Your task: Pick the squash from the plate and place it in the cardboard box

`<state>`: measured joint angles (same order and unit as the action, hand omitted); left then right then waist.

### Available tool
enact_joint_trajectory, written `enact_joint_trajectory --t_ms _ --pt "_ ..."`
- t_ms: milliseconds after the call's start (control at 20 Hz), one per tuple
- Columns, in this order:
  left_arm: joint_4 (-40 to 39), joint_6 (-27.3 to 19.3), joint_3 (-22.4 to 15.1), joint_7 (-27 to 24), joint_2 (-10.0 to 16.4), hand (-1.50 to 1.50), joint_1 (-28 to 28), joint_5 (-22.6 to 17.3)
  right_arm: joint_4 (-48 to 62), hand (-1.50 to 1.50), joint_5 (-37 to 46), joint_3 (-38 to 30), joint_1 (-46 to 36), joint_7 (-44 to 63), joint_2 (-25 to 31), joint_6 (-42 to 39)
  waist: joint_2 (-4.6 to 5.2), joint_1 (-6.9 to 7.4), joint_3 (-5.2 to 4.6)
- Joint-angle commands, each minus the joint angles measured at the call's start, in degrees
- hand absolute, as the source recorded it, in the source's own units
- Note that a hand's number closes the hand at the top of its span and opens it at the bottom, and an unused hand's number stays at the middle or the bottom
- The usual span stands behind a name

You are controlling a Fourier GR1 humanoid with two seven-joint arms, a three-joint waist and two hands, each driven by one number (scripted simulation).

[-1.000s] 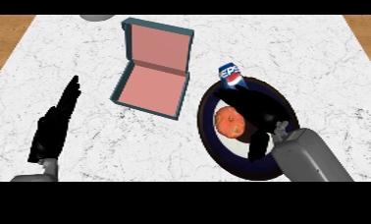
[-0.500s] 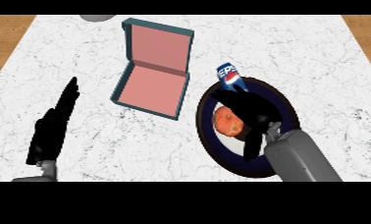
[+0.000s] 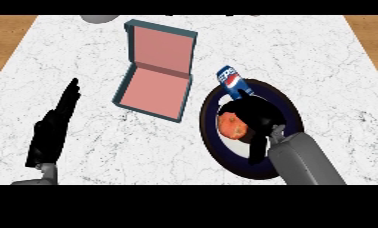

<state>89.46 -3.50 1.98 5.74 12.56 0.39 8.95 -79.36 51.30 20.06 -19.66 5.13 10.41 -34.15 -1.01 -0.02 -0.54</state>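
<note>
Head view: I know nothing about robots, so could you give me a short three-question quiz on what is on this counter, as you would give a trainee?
1. True or false: the squash lies on the plate.
2. The box is: A) closed, B) open with its lid up, C) upside down.
3. Which hand is at the squash, the left hand or the right hand?

Key: 1 true. 2 B. 3 the right hand. The left hand is open at the view's left, away from everything.
</note>
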Motion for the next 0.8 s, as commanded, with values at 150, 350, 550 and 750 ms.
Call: enact_joint_trajectory --t_ms 150,350,550,750 --pt "-0.7 0.2 0.2 -0.8 -1.1 0.0 -0.2 0.6 3.0 1.5 7.4 1.5 -0.1 -3.1 -1.5 12.5 1.04 0.36 0.56" --pt "-0.1 0.9 0.6 -0.3 -0.6 0.0 -0.5 1.2 4.5 1.5 9.3 0.9 -0.3 -5.2 -2.8 17.0 1.05 0.35 0.56" --pt "1.6 3.1 2.1 -0.8 0.7 0.0 2.0 0.3 -1.9 1.5 7.5 -2.9 -1.9 -5.2 -1.5 12.0 0.96 0.2 0.54" --pt "-2.5 -0.2 -0.1 -3.7 -2.5 0.0 0.7 2.6 19.7 1.5 7.3 -11.6 -16.7 -19.8 7.5 20.6 1.62 1.98 0.61"
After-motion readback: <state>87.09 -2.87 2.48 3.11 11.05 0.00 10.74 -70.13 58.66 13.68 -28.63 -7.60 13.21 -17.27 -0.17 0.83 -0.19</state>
